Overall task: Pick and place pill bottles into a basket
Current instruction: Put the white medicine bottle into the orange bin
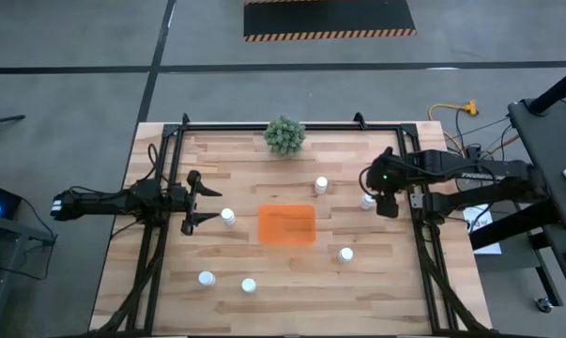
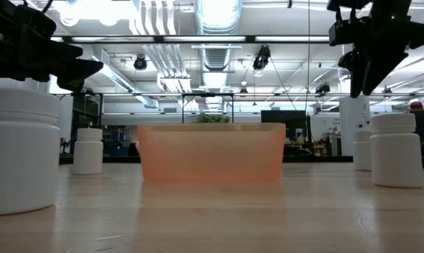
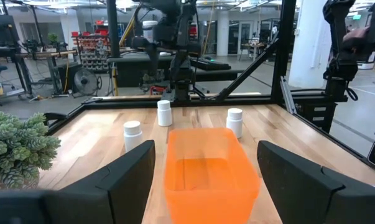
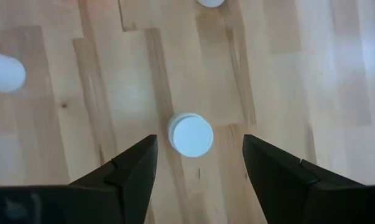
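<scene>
The right tool, released, hangs straight above an upright bottle on the bench right of the empty basket, its cap centred between the fingers, while the left tool, also released, waits left.

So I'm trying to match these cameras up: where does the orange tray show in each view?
High view: orange tray at table centre, between both arms.
Low view: mid-frame, plant behind its rim.
Left wrist view: centre, beyond the fingers.
Right wrist view: not in it.
Shared landmark: the green plant.
</scene>
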`<state>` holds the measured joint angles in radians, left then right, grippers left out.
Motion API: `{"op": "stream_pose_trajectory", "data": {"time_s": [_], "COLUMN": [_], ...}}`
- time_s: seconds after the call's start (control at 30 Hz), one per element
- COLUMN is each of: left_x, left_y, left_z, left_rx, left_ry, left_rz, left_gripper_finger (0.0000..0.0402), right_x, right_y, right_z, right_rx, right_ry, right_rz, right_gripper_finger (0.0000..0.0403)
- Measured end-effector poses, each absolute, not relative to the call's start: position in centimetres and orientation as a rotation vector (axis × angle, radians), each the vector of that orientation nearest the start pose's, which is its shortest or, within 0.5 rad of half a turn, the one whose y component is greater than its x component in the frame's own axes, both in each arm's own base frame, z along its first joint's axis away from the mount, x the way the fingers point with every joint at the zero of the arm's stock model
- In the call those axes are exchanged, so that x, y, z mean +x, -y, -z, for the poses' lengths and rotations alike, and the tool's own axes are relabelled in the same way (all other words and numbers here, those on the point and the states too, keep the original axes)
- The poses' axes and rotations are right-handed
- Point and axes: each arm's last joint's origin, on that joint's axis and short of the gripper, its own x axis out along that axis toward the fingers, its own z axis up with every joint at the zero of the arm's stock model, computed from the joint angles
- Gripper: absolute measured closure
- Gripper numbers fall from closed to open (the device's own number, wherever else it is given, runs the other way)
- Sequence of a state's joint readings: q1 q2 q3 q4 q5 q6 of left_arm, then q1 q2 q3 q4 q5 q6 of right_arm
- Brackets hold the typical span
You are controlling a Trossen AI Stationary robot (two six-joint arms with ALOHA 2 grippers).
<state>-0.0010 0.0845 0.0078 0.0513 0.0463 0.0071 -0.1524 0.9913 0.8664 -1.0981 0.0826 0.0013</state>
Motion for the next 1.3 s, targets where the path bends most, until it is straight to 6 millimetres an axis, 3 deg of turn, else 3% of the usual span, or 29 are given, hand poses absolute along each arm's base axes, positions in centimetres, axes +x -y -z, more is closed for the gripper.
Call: {"op": "stream_pose_trajectory", "data": {"time_s": [0.33,1.3], "left_x": [10.2,10.2], "left_y": [0.1,0.1], "left_z": [-16.4,-16.4], "left_rx": [0.006,0.006], "left_ry": [-0.026,-0.025], "left_rz": [0.047,0.047], "left_gripper_finger": [0.0136,0.0136], "right_x": [15.7,17.8], "right_y": [3.5,4.2], "right_z": [-23.9,-21.4], "right_rx": [0.094,0.107], "right_ry": [-1.217,-1.335], "right_rz": [0.149,0.111], "right_gripper_finger": [0.0177,0.0177]}}
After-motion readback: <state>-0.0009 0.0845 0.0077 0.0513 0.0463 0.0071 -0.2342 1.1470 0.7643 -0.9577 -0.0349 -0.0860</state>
